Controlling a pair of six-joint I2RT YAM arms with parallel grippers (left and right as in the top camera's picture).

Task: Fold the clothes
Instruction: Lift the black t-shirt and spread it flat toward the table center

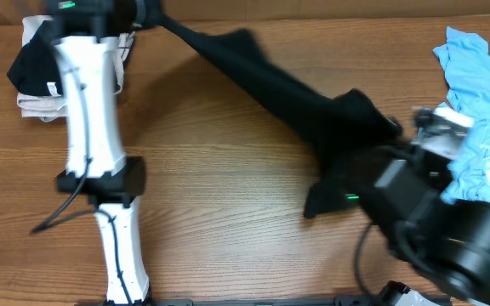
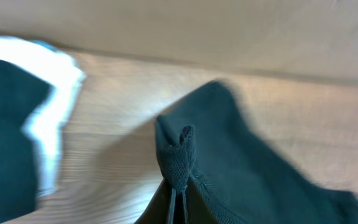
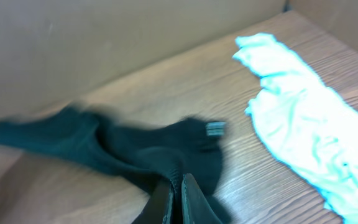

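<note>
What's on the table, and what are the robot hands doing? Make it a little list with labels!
black T-shirt: stretched in a long band between both grippers, over the table
left gripper: shut, pinching a fold of the black T-shirt
right gripper: shut on the black T-shirt's other end
light-blue shirt: crumpled at the right side, untouched
pile: black and white clothes, far left corner

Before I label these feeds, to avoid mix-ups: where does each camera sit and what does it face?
Overhead: above the table, looking down on left arm, right arm.
Left wrist: on left arm, along jaws shut on black T-shirt.
Right wrist: on right arm, jaws pinching it, light-blue shirt beyond.
Shared: the black T-shirt.
</note>
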